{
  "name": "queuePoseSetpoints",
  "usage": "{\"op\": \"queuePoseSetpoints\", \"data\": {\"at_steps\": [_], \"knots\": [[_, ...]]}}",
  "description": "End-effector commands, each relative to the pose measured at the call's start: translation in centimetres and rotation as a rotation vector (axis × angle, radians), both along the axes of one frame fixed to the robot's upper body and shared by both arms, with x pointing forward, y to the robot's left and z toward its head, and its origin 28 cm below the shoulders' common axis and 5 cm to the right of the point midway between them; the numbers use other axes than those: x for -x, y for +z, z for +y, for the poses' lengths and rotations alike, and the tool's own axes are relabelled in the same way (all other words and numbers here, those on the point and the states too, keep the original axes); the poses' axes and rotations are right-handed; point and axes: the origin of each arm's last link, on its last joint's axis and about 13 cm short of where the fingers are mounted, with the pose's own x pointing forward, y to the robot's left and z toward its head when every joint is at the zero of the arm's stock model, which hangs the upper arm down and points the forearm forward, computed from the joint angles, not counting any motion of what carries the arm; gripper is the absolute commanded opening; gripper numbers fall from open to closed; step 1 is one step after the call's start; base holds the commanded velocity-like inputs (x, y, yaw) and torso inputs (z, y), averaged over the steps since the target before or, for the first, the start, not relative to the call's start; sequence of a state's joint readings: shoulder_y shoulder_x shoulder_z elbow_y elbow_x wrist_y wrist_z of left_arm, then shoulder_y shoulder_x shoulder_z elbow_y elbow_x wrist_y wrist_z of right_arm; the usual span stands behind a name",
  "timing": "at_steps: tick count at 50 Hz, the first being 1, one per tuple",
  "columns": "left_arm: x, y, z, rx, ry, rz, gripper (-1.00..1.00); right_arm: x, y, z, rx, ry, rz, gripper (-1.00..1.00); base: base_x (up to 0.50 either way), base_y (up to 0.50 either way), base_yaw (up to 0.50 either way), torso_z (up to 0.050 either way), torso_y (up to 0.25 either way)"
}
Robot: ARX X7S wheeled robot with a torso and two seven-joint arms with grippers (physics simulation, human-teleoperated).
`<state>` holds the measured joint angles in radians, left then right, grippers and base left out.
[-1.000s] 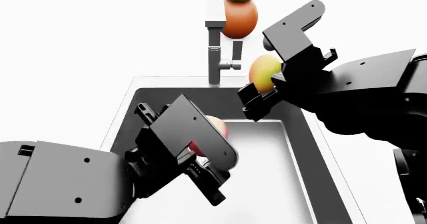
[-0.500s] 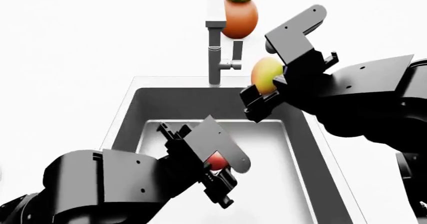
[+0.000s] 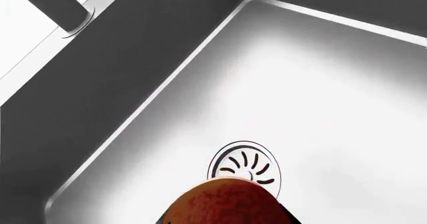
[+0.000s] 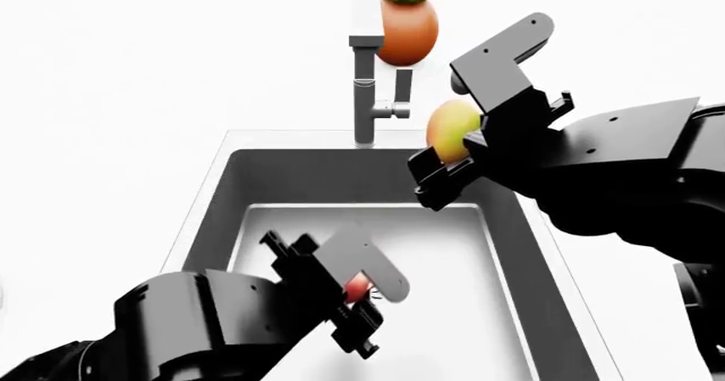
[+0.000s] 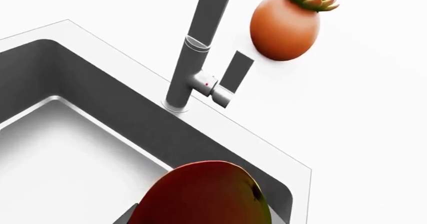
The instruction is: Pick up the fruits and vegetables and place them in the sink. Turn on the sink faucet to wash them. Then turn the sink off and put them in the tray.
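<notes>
Apple [image 4: 356,288], pinkish-red, sits clamped in my left gripper [image 4: 360,300], jaws closed on it, low inside the sink [image 4: 216,203] above the pale floor. In the left wrist view the apple [image 3: 223,204] hangs just above the round slotted drain [image 3: 245,164], partly covering it; can't tell if it touches the floor. Faucet [image 4: 365,84] stands at the sink's back edge, its side lever [image 4: 401,88] upright beside the spout. Behind it on the white surface [image 4: 114,101], an orange egg-shaped pot with a succulent [image 4: 407,20]. Mango [image 4: 450,128], yellow-green with an orange tint, is clamped in my right gripper [image 4: 453,152], jaws closed on it, held above the sink's back-right corner, near the lever but apart from it. Right wrist view shows the mango [image 5: 203,194] over the sink rim.
</notes>
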<state>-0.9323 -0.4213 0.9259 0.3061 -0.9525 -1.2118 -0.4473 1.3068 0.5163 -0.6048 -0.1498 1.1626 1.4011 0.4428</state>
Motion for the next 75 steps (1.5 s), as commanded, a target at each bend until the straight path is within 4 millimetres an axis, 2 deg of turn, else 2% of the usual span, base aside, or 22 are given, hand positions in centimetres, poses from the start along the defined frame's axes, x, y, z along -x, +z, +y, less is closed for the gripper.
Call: {"op": "queuePoseSetpoints", "data": {"at_steps": [1,5,6,16,22,29,36,48,57,68,71,75], "knots": [[-0.3,-1.0,0.1,-0.029,0.021,0.003,-1.00,-0.1,-0.1,0.0,0.001,0.001,-0.002,-1.00,0.00,0.00,0.00,0.000,0.000],[-0.3,-1.0,0.1,-0.027,0.020,0.001,-1.00,-0.1,-0.2,0.0,0.000,0.002,-0.001,-1.00,0.00,0.00,0.00,0.000,0.000],[-0.3,-1.0,0.1,-0.027,0.020,0.000,1.00,-0.1,-0.2,0.0,0.000,0.002,-0.002,-1.00,0.00,0.00,0.00,0.000,0.000],[-0.3,-0.8,0.0,-0.028,0.015,-0.006,1.00,-0.2,-0.3,0.0,-0.001,0.003,-0.002,-1.00,0.00,0.00,0.00,0.002,0.000],[-0.2,-0.1,0.2,-0.001,0.013,-0.024,1.00,-0.2,-0.6,0.0,-0.001,0.003,0.004,-1.00,0.00,0.00,0.00,0.000,0.000],[0.6,3.0,0.8,0.106,0.014,-0.104,1.00,-0.2,-1.2,0.2,0.015,0.017,0.035,-1.00,0.00,0.00,0.00,0.000,0.000],[1.5,5.1,1.5,0.168,0.026,-0.173,1.00,-0.3,-1.7,0.6,0.039,0.033,0.073,-1.00,0.00,0.00,0.00,0.000,0.000],[2.4,9.0,3.9,0.301,0.135,-0.298,1.00,-0.2,-2.1,0.8,0.094,0.055,0.149,-1.00,0.00,0.00,0.00,0.000,0.000],[2.2,11.3,5.4,0.361,0.268,-0.401,1.00,-0.5,-2.0,0.6,0.121,0.063,0.198,-1.00,0.00,0.00,0.00,0.000,0.000],[1.5,13.1,7.2,0.410,0.418,-0.512,1.00,-1.1,-4.1,1.7,0.141,0.139,0.277,-1.00,0.00,0.00,0.00,0.000,0.000],[1.7,13.8,7.5,0.466,0.413,-0.529,1.00,-2.3,-6.2,3.0,0.153,0.210,0.345,-1.00,0.00,0.00,0.00,0.000,0.000],[1.9,14.2,7.7,0.487,0.412,-0.538,1.00,-2.9,-7.3,3.8,0.160,0.246,0.380,-1.00,0.00,0.00,0.00,0.000,0.000]]}}
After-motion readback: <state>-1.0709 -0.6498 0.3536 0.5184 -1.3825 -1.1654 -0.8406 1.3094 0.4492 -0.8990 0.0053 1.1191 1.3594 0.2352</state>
